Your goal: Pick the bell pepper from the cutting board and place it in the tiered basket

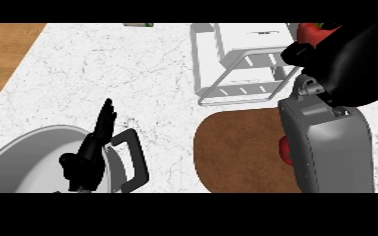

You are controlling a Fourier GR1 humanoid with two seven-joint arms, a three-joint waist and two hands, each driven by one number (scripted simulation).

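**Two hands over a marbled worktop, pepper held at the far right**

Two black hands show above a white, grey-veined stone worktop (118, 65). The right hand (336, 62) is raised at the far right, a bulky dark shape on a smooth grey forearm (328, 150), its fingers curled around a glossy red bell pepper (311, 31); only a small part of the pepper shows past the fingers, with a speck of green at its top. The hand and pepper sit at the right edge of the tiered basket (240, 62), a white wire frame with slatted sides and a solid pale upper shelf, standing on the far part of the worktop.

Near that, a rounded brown wooden cutting board (240, 152) lies flat, matte and finely grained, partly covered by the forearm. A small red shape (284, 150) shows at the forearm's left edge; what it is cannot be told.

At the near left the left hand (92, 147) rests open, fingers straight and pointing away, holding nothing. It shows over a round grey metal pan (33, 157) with a black loop handle (133, 157).
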